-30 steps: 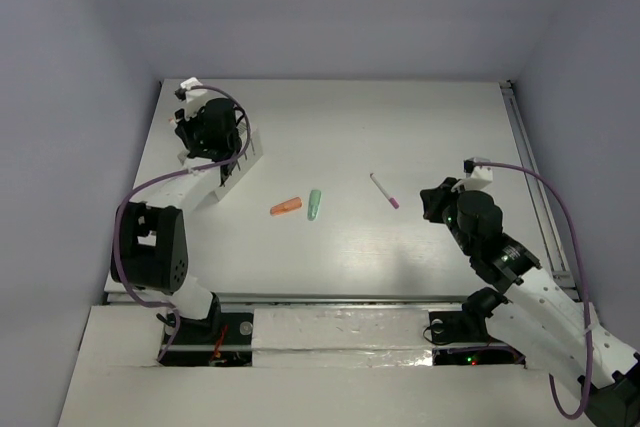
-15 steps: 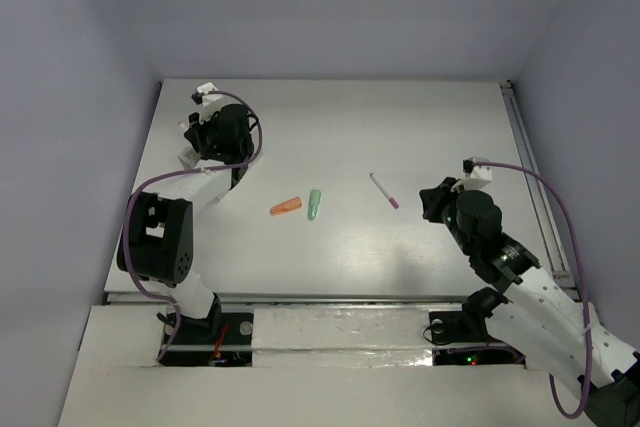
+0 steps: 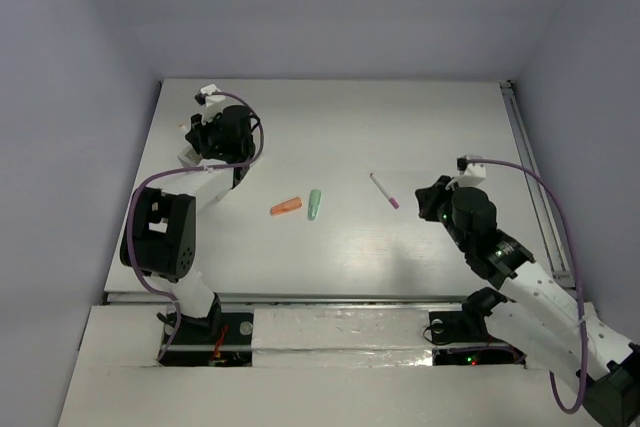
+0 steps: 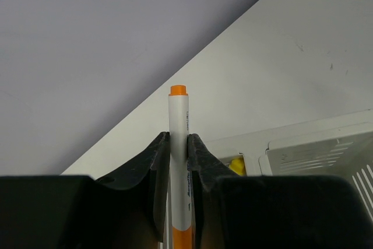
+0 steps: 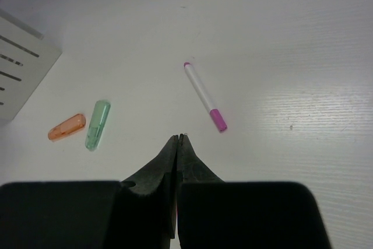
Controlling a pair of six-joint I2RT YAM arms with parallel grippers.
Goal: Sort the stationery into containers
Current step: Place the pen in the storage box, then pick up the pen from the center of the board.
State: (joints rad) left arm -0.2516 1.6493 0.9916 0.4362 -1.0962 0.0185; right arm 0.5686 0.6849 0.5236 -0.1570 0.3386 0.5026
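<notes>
White table [image 3: 400, 127] under grey walls, with the box [image 4: 315, 150] at its far left, mostly hidden under the left gripper [image 4: 178, 141] in the top view. That gripper is clamped on an orange-tipped pen [image 4: 178, 121], gripped mid-barrel with the tip pointing past the fingers. In the wrist view the box sits low and to the right of the pen, and something yellow [image 4: 236, 165] already shows in its nearer compartment. The step in hand looks like dropping this pen in. To do it well, shift the pen fully over a compartment before letting go. Tilt it so one end points down into the opening, and lower until that end is inside the walls, since a pen released high or across the rim could bounce out. Out on the middle of the table lie a magenta pen [image 5: 205, 96], an orange stub [image 5: 66, 127] and a green stub [image 5: 97, 124]. The right gripper [image 5: 178, 138], pressed closed and empty, hovers just right of the magenta pen.
</notes>
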